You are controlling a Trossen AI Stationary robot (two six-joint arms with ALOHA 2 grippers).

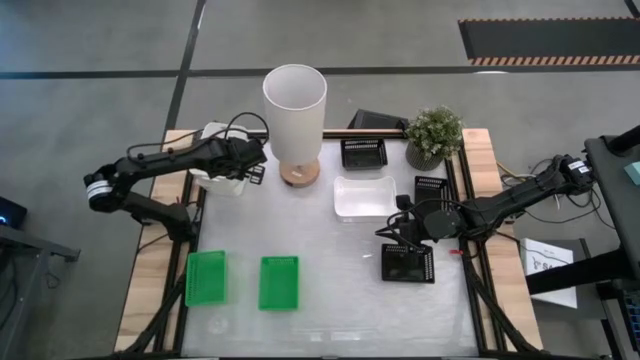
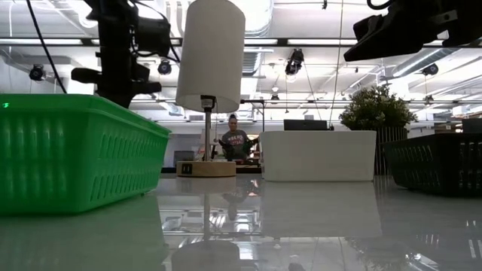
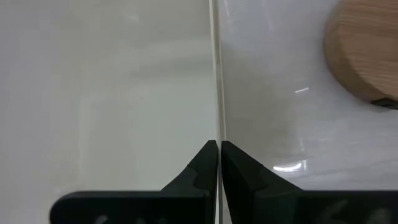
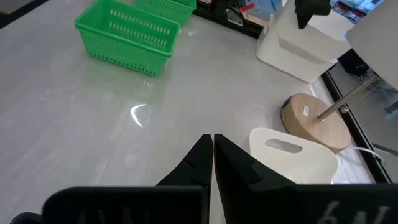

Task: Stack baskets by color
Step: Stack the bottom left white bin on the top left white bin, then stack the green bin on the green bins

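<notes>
White plastic fills most of what lies past the left fingers (image 3: 217, 158), which are pressed together with nothing between them, their tips poised right over the thin rim of a white basket (image 1: 222, 172). That basket sits at the far left corner of the counter (image 1: 330, 300), with the wooden base (image 3: 367, 53) of the tall white lamp (image 1: 295, 112) just off to one side of the fingers.

On the other side, the right fingers (image 4: 212, 149) are also closed tight and empty. They hover above the counter between a second white basket (image 1: 363, 197), just ahead of them toward the lamp, and a black mesh basket (image 1: 408, 264) just behind them toward the near edge. Another black basket (image 1: 432, 187) lies close beside the right arm, and a third (image 1: 364, 152) stands beyond the white one, next to the potted plant (image 1: 433, 135).

Two green baskets (image 1: 206, 277) (image 1: 279, 282) rest side by side but apart near the front left, well away from both sets of fingers. From the right wrist they show far ahead across the bare counter.
</notes>
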